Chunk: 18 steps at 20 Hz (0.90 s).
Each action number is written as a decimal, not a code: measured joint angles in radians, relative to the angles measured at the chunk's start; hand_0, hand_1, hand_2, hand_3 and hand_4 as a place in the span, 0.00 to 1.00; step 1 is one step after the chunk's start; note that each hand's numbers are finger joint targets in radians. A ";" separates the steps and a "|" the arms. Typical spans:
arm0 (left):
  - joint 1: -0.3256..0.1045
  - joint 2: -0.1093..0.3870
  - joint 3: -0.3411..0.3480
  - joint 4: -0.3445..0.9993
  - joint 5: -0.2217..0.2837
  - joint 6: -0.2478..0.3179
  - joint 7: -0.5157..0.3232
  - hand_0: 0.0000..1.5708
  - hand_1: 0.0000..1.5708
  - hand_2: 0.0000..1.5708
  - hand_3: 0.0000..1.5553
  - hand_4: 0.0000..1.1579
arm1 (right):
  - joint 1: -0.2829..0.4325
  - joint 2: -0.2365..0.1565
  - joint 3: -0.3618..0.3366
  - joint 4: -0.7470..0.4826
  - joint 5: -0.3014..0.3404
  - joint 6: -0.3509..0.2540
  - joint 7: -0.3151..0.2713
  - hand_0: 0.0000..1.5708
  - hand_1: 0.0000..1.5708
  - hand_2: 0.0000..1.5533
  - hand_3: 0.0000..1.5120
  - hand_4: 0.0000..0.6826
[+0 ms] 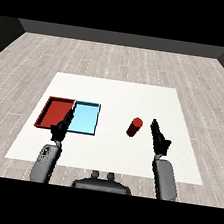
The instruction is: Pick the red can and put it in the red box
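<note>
Far left of the white desk (108, 154): the red tray (56, 111), flat, nothing visible inside it. Touching its right edge, the light blue tray (86, 118), side by side with the first, also nothing in it. The left hand (61, 127) hangs over the seam between the two trays, near their front edges; its fingers (69, 116) are straight and point forward, holding nothing. Right of the trays, a stretch of bare desk, then the red can (134, 127), standing roughly upright with its top leaning slightly toward the far side, well apart from both trays and untouched. Just beside the can on its right is the right hand (160, 140), raised on its grey forearm, fingers extended and relaxed, pointing forward and a little toward the can; a narrow gap shows between hand and can, so no contact and nothing held. Progress, as a judgement: the task is at its opening. The can is not yet grasped, not lifted, and the red tray has received nothing. Left to do: close the right hand round the can, lift it, carry it leftward past the blue tray, and set it down inside the red tray. The right hand looks the better placed for the pick; the carry must cross over the blue tray, and the left hand sits in that path.
</note>
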 measured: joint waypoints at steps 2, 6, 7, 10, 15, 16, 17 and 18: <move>0.001 -0.003 0.008 0.002 -0.003 -0.002 -0.001 0.00 0.00 0.00 0.00 0.00 | -0.006 -0.004 -0.021 0.017 -0.006 0.015 -0.004 0.00 0.00 0.00 0.00 0.00; 0.013 0.001 0.034 0.010 -0.002 0.001 -0.009 0.00 0.00 0.00 0.00 0.00 | -0.022 -0.038 -0.086 0.083 -0.041 0.057 -0.022 0.00 0.00 0.00 0.00 0.00; 0.001 -0.009 0.043 -0.006 0.009 0.004 -0.050 0.00 0.00 0.00 0.00 0.00 | -0.030 -0.028 -0.091 0.075 -0.065 0.070 -0.050 0.00 0.00 0.00 0.00 0.00; 0.001 -0.026 0.063 -0.031 0.034 -0.001 -0.182 0.00 0.00 0.00 0.00 0.00 | -0.041 -0.032 -0.125 0.069 -0.139 0.132 -0.128 0.00 0.00 0.00 0.00 0.00; 0.011 -0.037 0.077 -0.049 0.050 -0.009 -0.281 0.00 0.00 0.00 0.00 0.00 | -0.055 -0.059 -0.175 0.129 -0.202 0.222 -0.237 0.00 0.00 0.00 0.00 0.00; 0.014 -0.045 0.074 -0.038 0.049 -0.009 -0.301 0.00 0.00 0.00 0.00 0.00 | -0.053 -0.063 -0.180 0.130 -0.207 0.234 -0.248 0.00 0.00 0.00 0.00 0.00; 0.021 -0.046 0.077 -0.032 0.047 -0.008 -0.321 0.00 0.00 0.00 0.00 0.00 | -0.058 -0.071 -0.188 0.148 -0.210 0.250 -0.262 0.00 0.00 0.00 0.00 0.00; 0.018 -0.046 0.079 -0.017 0.047 -0.014 -0.341 0.00 0.00 0.00 0.00 0.00 | -0.064 -0.062 -0.182 0.164 -0.197 0.244 -0.279 0.00 0.00 0.00 0.00 0.00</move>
